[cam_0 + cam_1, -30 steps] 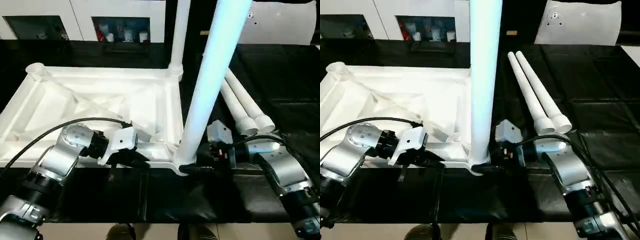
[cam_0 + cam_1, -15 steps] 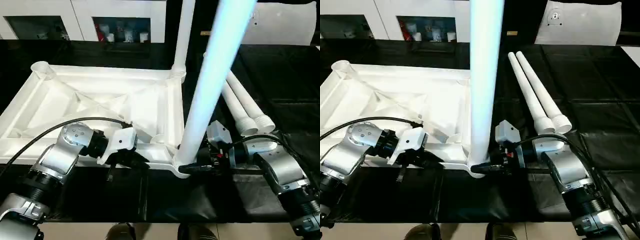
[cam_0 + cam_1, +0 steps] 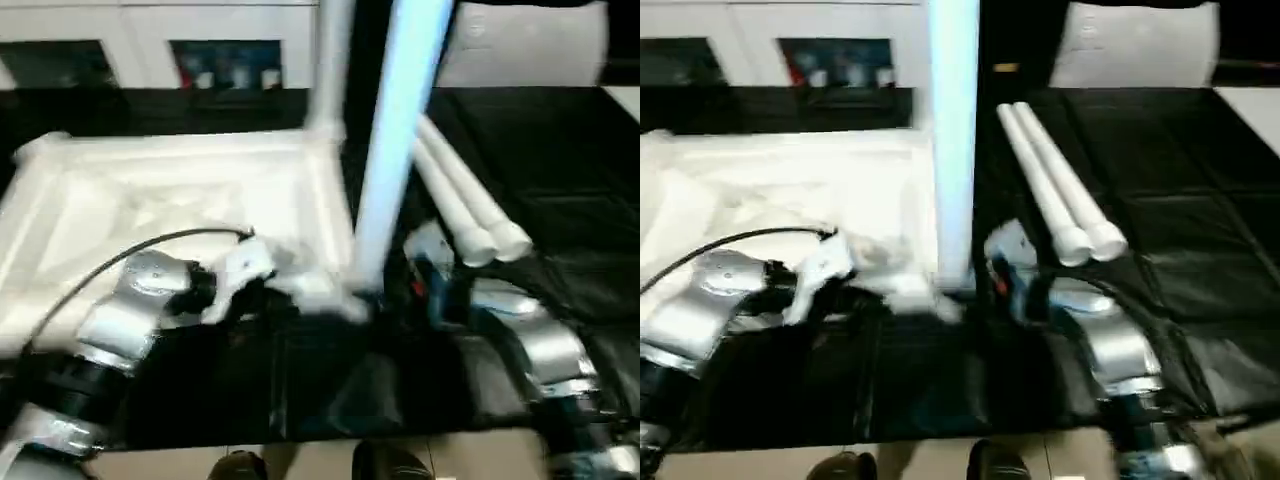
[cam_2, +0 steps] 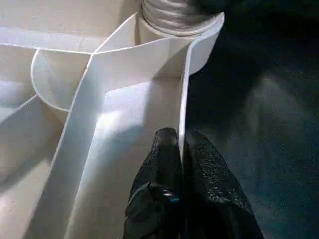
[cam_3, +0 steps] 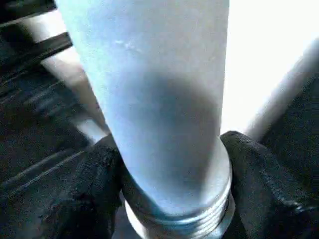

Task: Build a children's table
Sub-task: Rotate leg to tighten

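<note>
Standing upright in the near right corner socket of the upturned white plastic ribbed table top (image 3: pixel 180 190), the long round tapered white leg (image 5: pixel 159 99) has the right gripper (image 5: pixel 169 199) clasped around its base, one black finger on each side. The left gripper (image 4: pixel 180 149) is pinched on the top's thin outer wall. Two loose white legs (image 3: pixel 1050 195) lie on the black cloth (image 3: pixel 1180 200) just right of the top.

The upturned table top (image 3: pixel 190 190) is plain white with white ribs. The upright leg (image 3: pixel 392 150) reads pale blue-white; two loose legs (image 3: pixel 1050 195) on the right are white. The tabletop (image 3: pixel 1170 180) is black with a faint grid. Both tools have black fingers (image 4: pixel 167 164), textured with fine dots; forearms are silver.
</note>
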